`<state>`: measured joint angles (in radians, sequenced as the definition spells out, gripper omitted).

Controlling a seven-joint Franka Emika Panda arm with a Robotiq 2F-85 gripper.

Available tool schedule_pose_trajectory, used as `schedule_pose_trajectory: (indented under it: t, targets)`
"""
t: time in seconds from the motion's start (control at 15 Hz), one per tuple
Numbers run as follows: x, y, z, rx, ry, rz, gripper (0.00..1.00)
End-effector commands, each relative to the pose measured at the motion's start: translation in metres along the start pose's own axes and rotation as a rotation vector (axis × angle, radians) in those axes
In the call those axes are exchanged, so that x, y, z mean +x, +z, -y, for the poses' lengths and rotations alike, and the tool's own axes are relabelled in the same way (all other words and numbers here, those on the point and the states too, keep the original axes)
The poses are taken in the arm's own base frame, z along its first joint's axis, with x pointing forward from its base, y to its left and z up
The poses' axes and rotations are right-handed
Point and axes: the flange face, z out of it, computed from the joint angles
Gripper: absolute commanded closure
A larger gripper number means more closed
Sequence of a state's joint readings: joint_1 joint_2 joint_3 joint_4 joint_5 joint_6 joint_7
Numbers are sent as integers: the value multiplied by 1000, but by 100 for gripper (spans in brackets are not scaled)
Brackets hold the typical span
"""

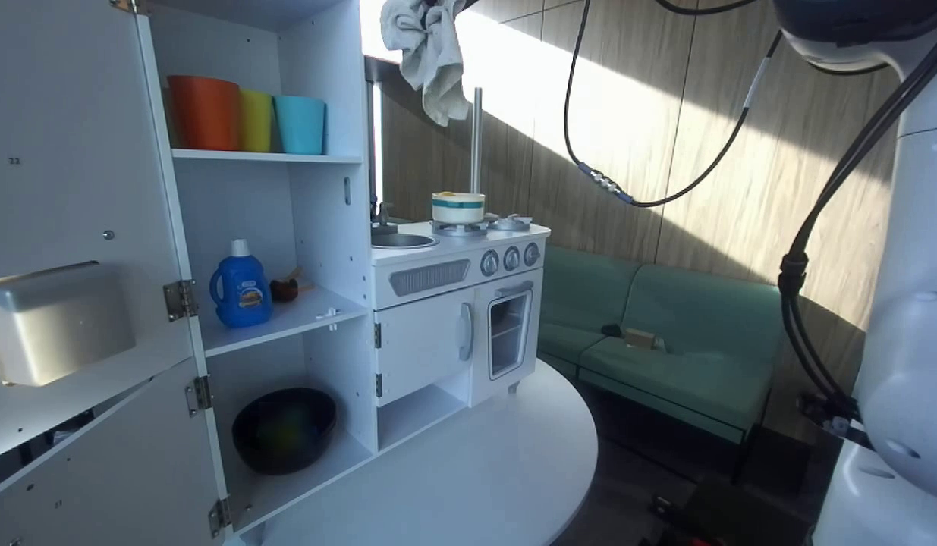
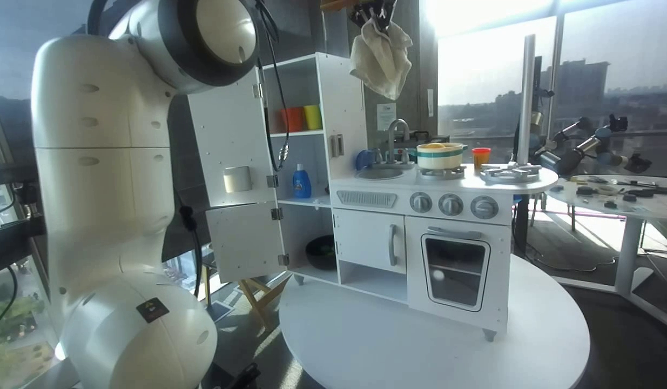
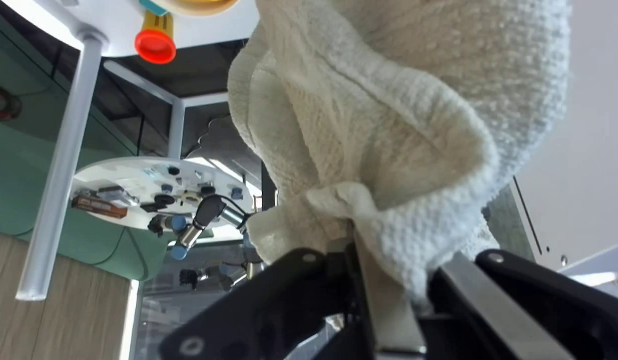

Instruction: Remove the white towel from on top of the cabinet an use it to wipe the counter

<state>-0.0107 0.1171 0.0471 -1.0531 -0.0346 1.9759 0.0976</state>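
The white towel hangs bunched in the air in both exterior views (image 1: 432, 64) (image 2: 382, 59), and it fills much of the wrist view (image 3: 379, 125). My gripper (image 2: 377, 15) is shut on its upper part, with cloth between the fingers in the wrist view (image 3: 396, 262). In an exterior view the gripper is mostly cut off by the top edge. The towel hangs well above the counter (image 1: 454, 243), also seen in an exterior view (image 2: 406, 182), and beside the tall white cabinet (image 2: 344, 102). The towel does not touch either.
On the counter are a cream pot (image 2: 440, 156), a red-lidded jar (image 2: 480, 156), a tall metal post (image 2: 526, 102), a sink (image 2: 379, 173) and its faucet (image 2: 398, 129). The open cabinet holds cups (image 1: 204, 112), a blue bottle (image 1: 244, 288) and a black bowl (image 1: 284, 431).
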Motion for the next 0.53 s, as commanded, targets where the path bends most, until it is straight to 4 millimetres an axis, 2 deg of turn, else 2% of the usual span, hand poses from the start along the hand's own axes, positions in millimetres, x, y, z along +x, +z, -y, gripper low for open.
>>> schedule_pose_trajectory:
  t: [0.0, 0.27, 0.47]
  targets:
    - [-44, 26, 12, -13, 1, 110, 86]
    - [-99, 84, 4, -31, 9, 271, 85]
    - [-125, 124, -6, -69, 24, 325, 85]
